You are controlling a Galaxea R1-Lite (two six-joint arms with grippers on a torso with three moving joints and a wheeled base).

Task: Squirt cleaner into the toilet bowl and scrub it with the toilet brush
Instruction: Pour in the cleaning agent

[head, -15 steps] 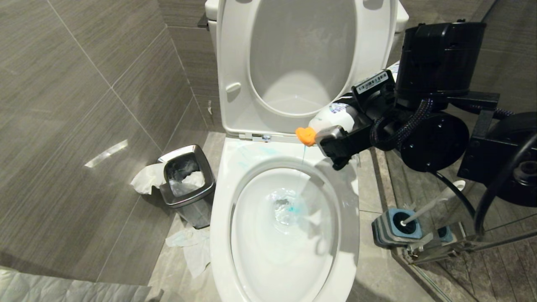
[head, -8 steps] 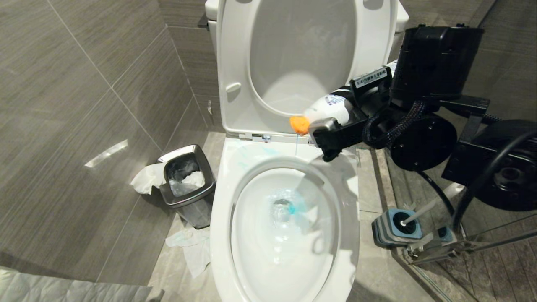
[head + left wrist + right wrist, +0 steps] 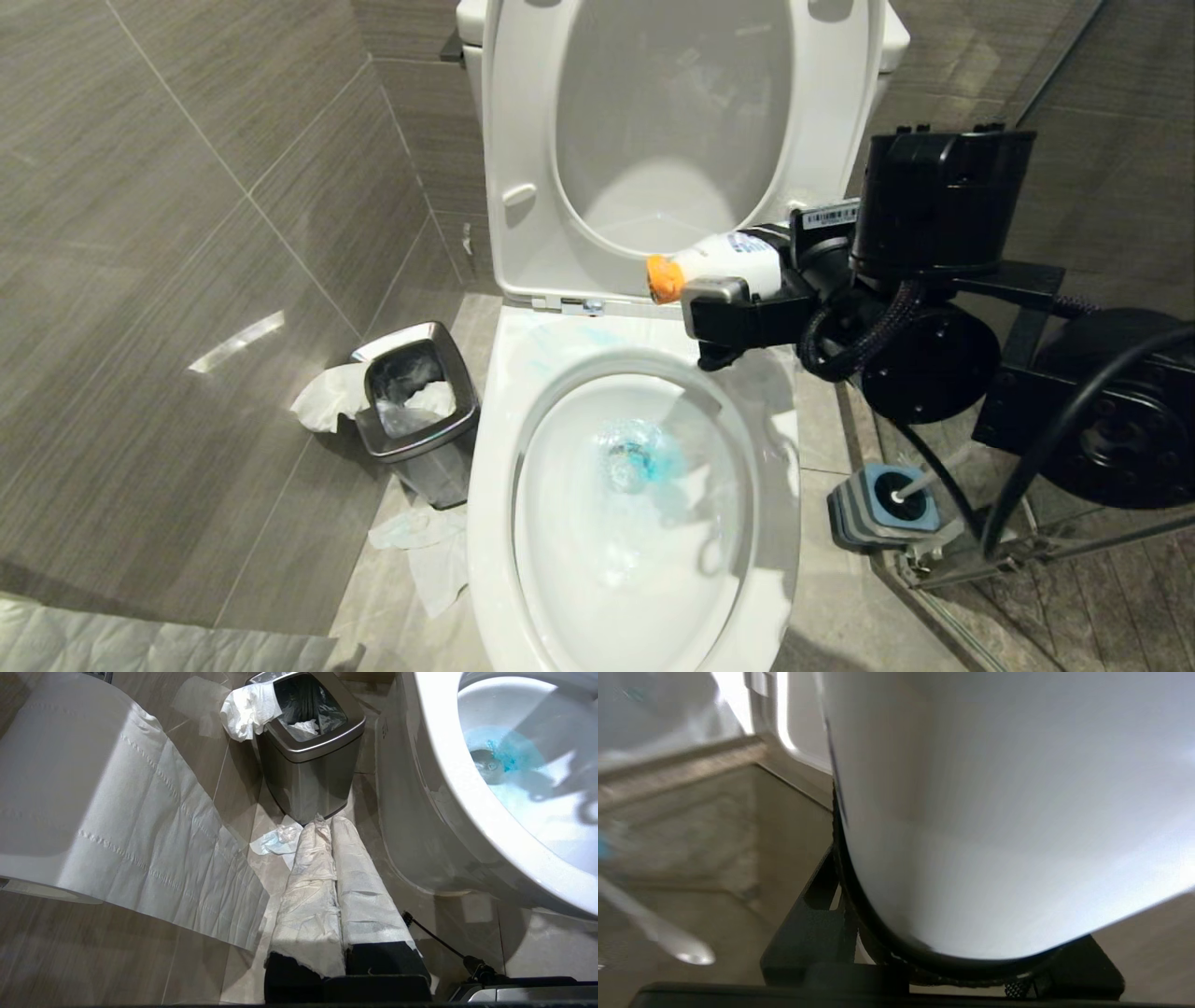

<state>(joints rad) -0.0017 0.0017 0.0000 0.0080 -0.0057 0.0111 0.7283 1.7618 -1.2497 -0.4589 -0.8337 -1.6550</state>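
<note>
Cleaner: the cleaner (image 3: pixel 733 259) was a pale, smooth plastic bottle with an orange cap; it lay almost flat in the air, just above the back rim of the bowl, cap pointing to the robot's left
Right tool: the right tool (image 3: pixel 747 280) was clamped around the fat middle of the bottle; in the right wrist view the dark fingers hugged its round white side
Left tool: the left tool (image 3: pixel 327 858) had its two fingers pressed together, wrapped in white crinkly paper; it hung well above the floor, beside the bowl, holding nothing
How the bottle may handle: it looked light and a bit squishy; the shiny plastic could slip, so the wide middle seemed the best place to hold
Toilet bowl: the toilet bowl (image 3: pixel 495 448) was white, hard, glossy and oval; lid and seat stood up; blue cleaner sat in the water at the bottom
Toilet brush: the toilet brush (image 3: pixel 920 483) stood in its square blue-and-grey holder (image 3: pixel 854 513) on the floor to the robot's right; its slim white handle looked stiff; the handle seemed the place to grab
Steel bin: the steel bin (image 3: pixel 415 411) was small, square and shiny, with soft crumpled paper in and around it
Paper roll: the paper roll (image 3: pixel 60 802) was soft, with a loose sheet hanging
</note>
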